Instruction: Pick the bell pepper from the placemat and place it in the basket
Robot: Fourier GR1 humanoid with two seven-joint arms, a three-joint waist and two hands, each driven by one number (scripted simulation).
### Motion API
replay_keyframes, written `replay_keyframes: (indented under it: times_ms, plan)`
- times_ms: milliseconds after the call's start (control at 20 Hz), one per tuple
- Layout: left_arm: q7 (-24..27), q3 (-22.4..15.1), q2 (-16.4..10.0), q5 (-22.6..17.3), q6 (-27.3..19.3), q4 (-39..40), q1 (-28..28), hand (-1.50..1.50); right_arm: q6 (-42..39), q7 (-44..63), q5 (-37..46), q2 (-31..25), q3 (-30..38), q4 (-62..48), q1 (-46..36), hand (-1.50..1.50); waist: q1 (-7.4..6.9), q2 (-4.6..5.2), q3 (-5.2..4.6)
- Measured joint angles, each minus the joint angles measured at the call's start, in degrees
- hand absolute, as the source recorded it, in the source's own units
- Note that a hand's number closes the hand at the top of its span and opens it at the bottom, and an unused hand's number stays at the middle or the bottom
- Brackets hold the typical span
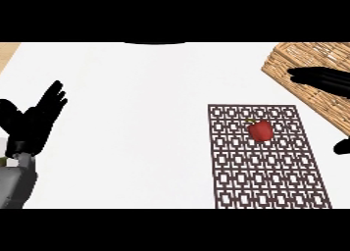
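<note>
— Since the bell pepper (261, 131) lies untouched on the far half of the placemat (242, 181), we judge that the step in hand is the reach. Where is our right hand (329, 81)?

— At the right edge, over the wicker basket (308, 54). Its fingers are straight and spread apart from the thumb, and it holds nothing. It is well apart from the pepper, to the far right of it.

— And the left hand (33, 120)?

— Resting at the left edge, fingers up and apart. We leave it there.

— How does the pepper point?

— Its green stem points far and left, and the red body runs near and right from it. So the long axis seems to go diagonally, from far left to near right.

— Then we bring the right hand left and nearer, come down over the body, and close fingers and thumb across that axis, on the flanks and not the stem.

— Agreed. The basket is near the mat's far right corner, so we lift clear of its rim before carrying over.
</note>
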State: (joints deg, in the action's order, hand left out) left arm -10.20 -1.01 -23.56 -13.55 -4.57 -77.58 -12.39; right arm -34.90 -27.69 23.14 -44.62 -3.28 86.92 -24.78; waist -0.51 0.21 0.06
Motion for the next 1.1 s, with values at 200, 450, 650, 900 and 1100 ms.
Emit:
replay_keyframes:
  times_ms: [200, 450, 650, 900, 1100]
  plan:
    - [0.29, 0.74, 0.29, 0.54, 0.89, 0.96, -0.58, 0.00, 4.72, -3.41, 3.51, 5.19, -2.65, -4.25, 0.40, -1.50, -0.01, -0.01, -0.01]
    - [-0.11, 1.16, 1.47, 1.79, 0.85, 1.29, -1.40, 0.00, 7.87, -6.69, 6.49, 11.21, -4.63, -10.97, -0.89, -1.50, 0.01, -0.06, -0.04]
    - [-1.09, 0.95, 2.73, 3.19, 0.47, -1.59, 0.59, 0.00, 8.74, -7.25, 10.80, 12.73, -5.49, -14.20, -2.04, -1.50, 0.02, -0.14, -0.04]
    - [-0.49, 2.92, 2.16, 3.02, 2.57, -0.02, -0.03, 0.00, 11.89, -8.84, 17.28, 15.48, -7.97, -21.71, -4.81, -1.50, -0.04, -0.09, -0.06]
    - [-2.09, 3.55, 2.85, 3.45, 2.87, -2.32, 0.60, 0.00, 13.81, -10.82, 21.07, 16.96, -7.94, -26.25, -6.11, -1.50, 0.00, -0.13, -0.04]
